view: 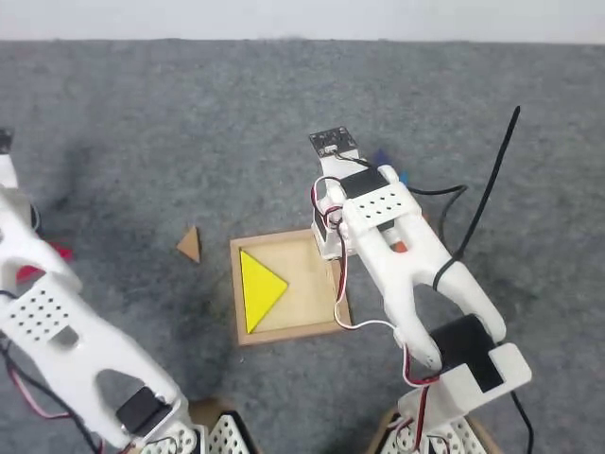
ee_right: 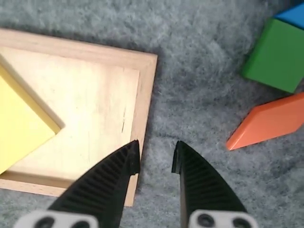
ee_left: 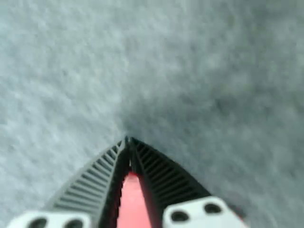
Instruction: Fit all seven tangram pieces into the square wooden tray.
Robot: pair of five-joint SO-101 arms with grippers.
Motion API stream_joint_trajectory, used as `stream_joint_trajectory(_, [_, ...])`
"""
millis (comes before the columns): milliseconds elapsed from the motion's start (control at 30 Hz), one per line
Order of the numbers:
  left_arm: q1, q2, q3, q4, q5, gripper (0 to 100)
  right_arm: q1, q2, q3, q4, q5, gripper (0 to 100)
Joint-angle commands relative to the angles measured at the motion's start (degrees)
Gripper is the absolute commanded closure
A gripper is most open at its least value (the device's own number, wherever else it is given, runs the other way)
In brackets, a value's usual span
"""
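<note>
We are barely starting: one yellow triangular piece [ee_right: 21, 123] is sitting in the square wooden tray [ee_right: 147, 95], leaving six to place. Our right jaws are hanging narrowly parted, empty, straddling the tray's rim. A green square block [ee_right: 278, 54], an orange parallelogram [ee_right: 268, 124] and a cut-off blue piece [ee_right: 294, 16] are lying beyond their tips. Our left jaws are pinching a red piece [ee_left: 130, 199], its shape hidden between them.

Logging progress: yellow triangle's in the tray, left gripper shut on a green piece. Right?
Not quite. The left wrist view shows the left gripper shut on a red piece, not a green one; the green piece lies on the carpet. The yellow triangle is in the tray.
</note>
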Motion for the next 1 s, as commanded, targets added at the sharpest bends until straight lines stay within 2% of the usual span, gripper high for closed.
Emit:
stream_joint_trajectory(0, [-1.4,-2.5,0.2,10.8,-0.3,99,0.8,-3.6,-0.3,-1.3,0.5,88.2])
stream_joint_trajectory(233, [-5.6,-10.5,1.1,23.1,-0.3,99,0.8,-3.6,-0.3,-1.3,0.5,88.2])
stream_joint_trajectory(367, [-7.6,-15.6,9.2,23.3,-1.1,99,0.8,-3.6,-0.3,-1.4,0.5,88.3])
stream_joint_trajectory(433, [-8.3,-18.5,16.8,20.4,-2.2,99,0.8,-3.6,-0.3,-1.4,0.5,88.3])
stream_joint_trajectory(567, [-9.1,-27.3,36.8,9.1,-3.1,99,0.8,-3.6,-0.3,-1.4,0.5,88.3])
stream_joint_trajectory(700, [-9.0,-42.7,55.3,-1.3,-7.2,99,0.9,-3.6,-0.3,-1.4,0.5,88.3])
stream_joint_trajectory(800, [-9.1,-57.1,63.3,-6.8,-10.7,99,0.9,-3.6,-0.2,-1.4,0.5,88.3])
stream_joint_trajectory(867, [-8.9,-64.9,66.6,-10.3,-15.6,98,0.9,-3.8,0.4,-1.5,0.5,88.3])
stream_joint_trajectory(967, [-5.9,-69.5,68.1,-9.2,-31.3,97,0.9,-3.9,0.6,-1.5,0.5,88.2])
